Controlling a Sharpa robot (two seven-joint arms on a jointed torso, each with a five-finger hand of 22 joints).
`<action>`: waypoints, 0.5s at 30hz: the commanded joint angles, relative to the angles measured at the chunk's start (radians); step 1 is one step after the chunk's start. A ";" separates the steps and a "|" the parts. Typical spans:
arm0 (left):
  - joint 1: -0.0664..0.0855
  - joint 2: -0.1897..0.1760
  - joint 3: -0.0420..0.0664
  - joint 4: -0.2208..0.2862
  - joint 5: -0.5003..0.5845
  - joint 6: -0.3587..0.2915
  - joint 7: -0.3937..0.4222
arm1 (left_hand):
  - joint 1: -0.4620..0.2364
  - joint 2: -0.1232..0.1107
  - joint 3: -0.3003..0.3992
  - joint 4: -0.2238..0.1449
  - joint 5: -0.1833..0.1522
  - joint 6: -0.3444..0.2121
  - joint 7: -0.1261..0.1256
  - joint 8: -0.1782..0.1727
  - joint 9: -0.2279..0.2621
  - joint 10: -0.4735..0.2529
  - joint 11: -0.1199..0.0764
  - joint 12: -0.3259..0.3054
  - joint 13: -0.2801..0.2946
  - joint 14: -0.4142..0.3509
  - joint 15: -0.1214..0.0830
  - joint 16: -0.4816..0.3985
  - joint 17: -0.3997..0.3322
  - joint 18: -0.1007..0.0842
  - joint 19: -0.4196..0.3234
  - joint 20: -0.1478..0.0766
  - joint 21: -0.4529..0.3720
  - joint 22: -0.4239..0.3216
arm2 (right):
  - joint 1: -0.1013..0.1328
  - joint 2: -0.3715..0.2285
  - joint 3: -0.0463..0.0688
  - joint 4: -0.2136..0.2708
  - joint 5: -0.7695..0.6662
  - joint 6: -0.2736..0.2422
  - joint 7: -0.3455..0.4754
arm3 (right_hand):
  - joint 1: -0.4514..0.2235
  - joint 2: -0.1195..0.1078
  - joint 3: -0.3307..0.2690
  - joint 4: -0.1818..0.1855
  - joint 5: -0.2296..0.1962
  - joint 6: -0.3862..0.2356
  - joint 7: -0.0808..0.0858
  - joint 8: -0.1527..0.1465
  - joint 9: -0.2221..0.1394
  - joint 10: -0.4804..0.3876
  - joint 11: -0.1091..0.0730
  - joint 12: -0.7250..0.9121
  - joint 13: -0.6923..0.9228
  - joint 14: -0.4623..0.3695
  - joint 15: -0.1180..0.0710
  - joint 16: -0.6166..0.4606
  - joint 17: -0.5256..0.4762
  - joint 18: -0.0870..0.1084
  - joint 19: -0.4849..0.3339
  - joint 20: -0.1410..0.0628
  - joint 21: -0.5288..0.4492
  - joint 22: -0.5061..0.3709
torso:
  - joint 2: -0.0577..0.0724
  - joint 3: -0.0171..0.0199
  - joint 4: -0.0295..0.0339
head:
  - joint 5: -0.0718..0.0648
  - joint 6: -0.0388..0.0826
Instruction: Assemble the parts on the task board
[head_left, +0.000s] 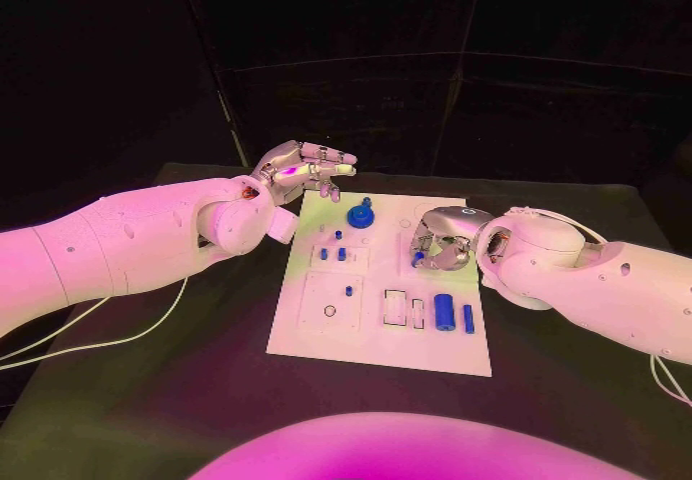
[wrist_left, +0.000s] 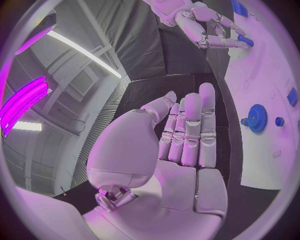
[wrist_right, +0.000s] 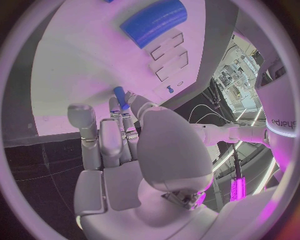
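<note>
Bench: black bench (head_left: 173, 400), dark cloth-like top, carrying the white task board (head_left: 382, 345) at its middle.
Room: dark curtain-like walls behind the bench in the head view; nothing more of it can be told there.
Task board: lies flat between the two arms, with several rectangular recesses outlined on it.
Progress: judged partway. The blue gear (head_left: 361, 214) stands at the board's far end and small blue pegs (head_left: 332, 254) stand near its middle, while a large blue cylinder (head_left: 444, 311) and a slimmer blue bar (head_left: 467, 318) lie at the near right, apparently still to be seated.
Left robot hand: left robot hand (head_left: 299, 171) hovers over the board's far left corner, fingers close together, holding nothing.
Right robot hand: right robot hand (head_left: 437, 246) is over the board's right side, pinching a small blue pin (wrist_right: 119, 95) at its fingertips, just above the white surface.
Left to do: place this pin, then the loose pieces, as far as can be judged.
</note>
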 joint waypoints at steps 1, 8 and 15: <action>0.002 0.000 0.001 0.001 -0.001 0.012 0.009 | 0.004 0.006 -0.004 0.000 0.000 -0.006 0.004 0.004 0.000 -0.010 0.000 0.005 0.000 -0.007 -0.003 0.002 -0.001 0.014 -0.006 0.002 -0.007 -0.001 | 0.001 -0.004 0.000 0.010 -0.014 -0.047 0.011 | 0.018 0.005 0.016 -0.007 -0.010 0.014 -0.001 0.005 0.000 0.021 -0.003 -0.002 0.004 0.017 -0.011 0.007 0.000 0.003 0.010 -0.003 0.009 0.009 | -0.001 -0.0002 0.0006 | 0.000 0.000; 0.002 -0.001 0.001 0.000 -0.001 0.011 0.009 | 0.004 0.006 -0.004 0.000 0.000 -0.006 0.004 0.004 0.000 -0.010 0.000 0.005 0.000 -0.007 -0.003 0.002 -0.001 0.014 -0.006 0.002 -0.007 -0.001 | 0.001 -0.035 0.000 0.052 -0.007 -0.139 0.024 | 0.028 0.005 0.037 -0.019 -0.015 0.026 -0.001 0.006 0.000 0.039 -0.006 -0.008 0.006 0.017 -0.014 0.008 0.000 0.002 0.014 -0.007 0.015 0.017 | -0.002 -0.0003 -0.0004 | -0.001 0.003; 0.002 -0.001 0.001 -0.003 -0.001 0.010 0.010 | 0.004 0.007 -0.005 0.001 0.000 -0.007 0.004 0.004 0.000 -0.011 0.000 0.005 0.000 -0.007 -0.003 0.002 -0.001 0.014 -0.006 0.002 -0.007 -0.001 | 0.002 -0.087 0.002 0.145 0.027 -0.189 0.027 | 0.028 0.004 0.048 -0.024 -0.025 0.031 -0.001 0.005 -0.001 0.044 -0.006 -0.015 0.006 0.018 -0.014 0.010 0.003 0.001 0.016 -0.008 0.018 0.022 | -0.002 0.0008 -0.0006 | -0.001 0.009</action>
